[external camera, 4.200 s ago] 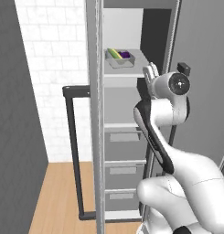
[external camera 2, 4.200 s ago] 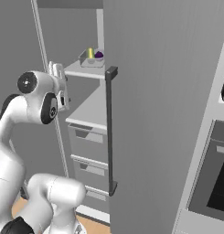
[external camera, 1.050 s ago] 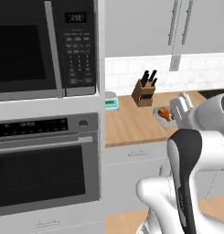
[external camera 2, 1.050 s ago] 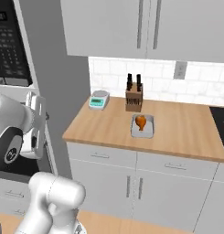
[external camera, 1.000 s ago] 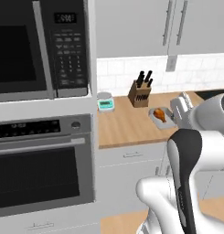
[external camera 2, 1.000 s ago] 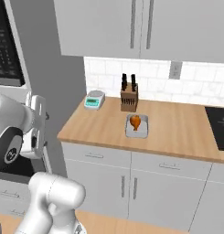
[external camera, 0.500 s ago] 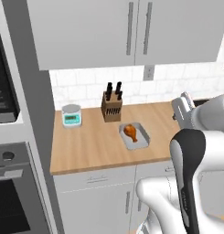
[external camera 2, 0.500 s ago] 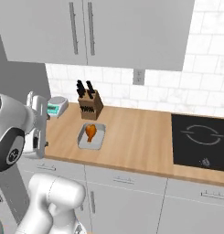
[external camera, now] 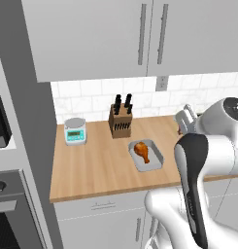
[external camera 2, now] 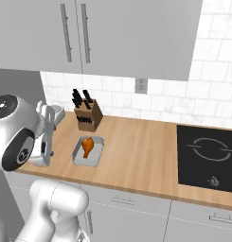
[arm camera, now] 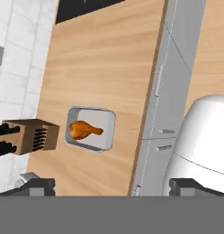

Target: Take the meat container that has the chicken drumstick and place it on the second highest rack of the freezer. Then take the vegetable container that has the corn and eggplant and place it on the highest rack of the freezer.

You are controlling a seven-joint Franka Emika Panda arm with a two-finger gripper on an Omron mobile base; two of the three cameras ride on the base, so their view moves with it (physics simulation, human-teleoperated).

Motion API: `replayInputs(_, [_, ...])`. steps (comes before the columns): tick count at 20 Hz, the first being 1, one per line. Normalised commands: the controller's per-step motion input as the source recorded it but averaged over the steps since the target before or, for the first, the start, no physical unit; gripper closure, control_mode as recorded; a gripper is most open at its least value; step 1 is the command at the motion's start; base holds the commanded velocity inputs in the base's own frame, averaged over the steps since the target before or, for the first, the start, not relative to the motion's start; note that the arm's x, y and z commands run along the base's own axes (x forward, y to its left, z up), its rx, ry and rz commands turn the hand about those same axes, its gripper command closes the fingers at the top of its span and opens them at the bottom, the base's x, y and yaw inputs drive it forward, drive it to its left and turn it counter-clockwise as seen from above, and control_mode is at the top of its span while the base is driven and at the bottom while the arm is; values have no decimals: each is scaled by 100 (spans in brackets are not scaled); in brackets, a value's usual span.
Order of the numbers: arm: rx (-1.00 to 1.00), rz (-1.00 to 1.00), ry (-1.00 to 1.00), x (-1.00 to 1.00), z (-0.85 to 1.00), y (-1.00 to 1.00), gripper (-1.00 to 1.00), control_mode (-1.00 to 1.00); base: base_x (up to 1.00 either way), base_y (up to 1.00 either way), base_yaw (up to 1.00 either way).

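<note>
Above the wooden counter [external camera: 91, 170] I see my gripper [external camera 2: 45, 137] hanging with its jaws spread as wide as they go, gripping nothing and touching nothing. One chicken drumstick [external camera: 143, 151] lies in one grey meat container [external camera: 157, 154] on the counter, just in front of the knife block [external camera: 120, 121]. My left base view shows a small scale [external camera: 75, 131] and an oven edge; my right base view shows a black cooktop [external camera 2: 207, 158]. Looking down from the hand, the drumstick sits beside the block
</note>
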Motion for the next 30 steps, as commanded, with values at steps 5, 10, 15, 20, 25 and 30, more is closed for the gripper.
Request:
replayInputs(5, [0, 18, 24, 4, -70, 0, -100, -100, 0, 0, 0])
replayInputs(10, [0, 27, 8, 10, -32, 0, -100, -100, 0, 0, 0])
replayInputs(15, [-7, 11, 8, 19, -19, 0, -100, -100, 0, 0, 0])
replayInputs(20, [-7, 0, 8, 29, -40, 0, -100, -100, 0, 0, 0])
replayInputs(25, [-4, 0, 1, 23, -43, 0, -100, -100, 0, 0, 0])
replayInputs(30, [0, 0, 4, 43, -33, 0, -100, -100, 0, 0, 0])
